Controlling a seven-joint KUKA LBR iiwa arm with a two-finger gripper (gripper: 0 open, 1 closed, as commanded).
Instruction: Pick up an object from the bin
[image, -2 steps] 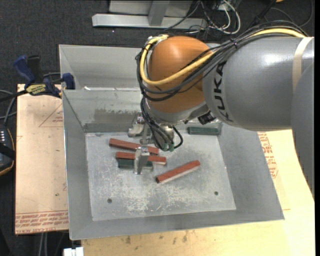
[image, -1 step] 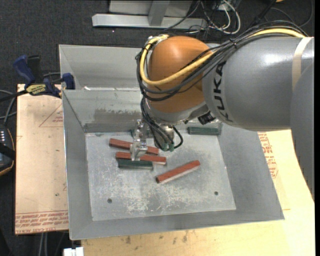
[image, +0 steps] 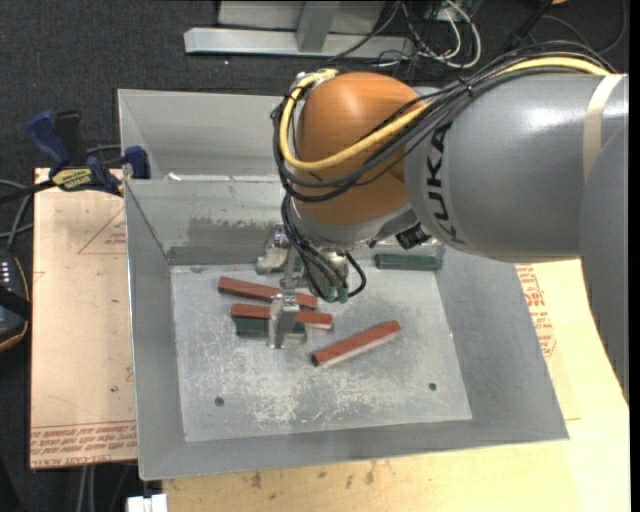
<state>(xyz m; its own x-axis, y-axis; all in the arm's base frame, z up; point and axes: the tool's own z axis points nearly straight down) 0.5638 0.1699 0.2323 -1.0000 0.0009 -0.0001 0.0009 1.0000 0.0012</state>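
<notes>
Fig.: robotics lab w/ test rig. My industrial arm (image: 520, 170), marked KUKA, w/ orange wrist cover (image: 350, 125), reaches over a grey metal bin (image: 150, 270). Behind the bin: loose cables (image: 440, 35), metal stand foot (image: 290, 38), dark carpet (image: 60, 60).

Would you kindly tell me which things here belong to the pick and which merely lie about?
Job: gripper; bin; near-parallel red bars and dark green block beneath the gripper.
Lying about: lone red bar further right; dark green bar near the back wall.

Black "KUKA" lettering (image: 432, 195), set sideways, on the grey housing of the robot arm (image: 530, 160)
</notes>
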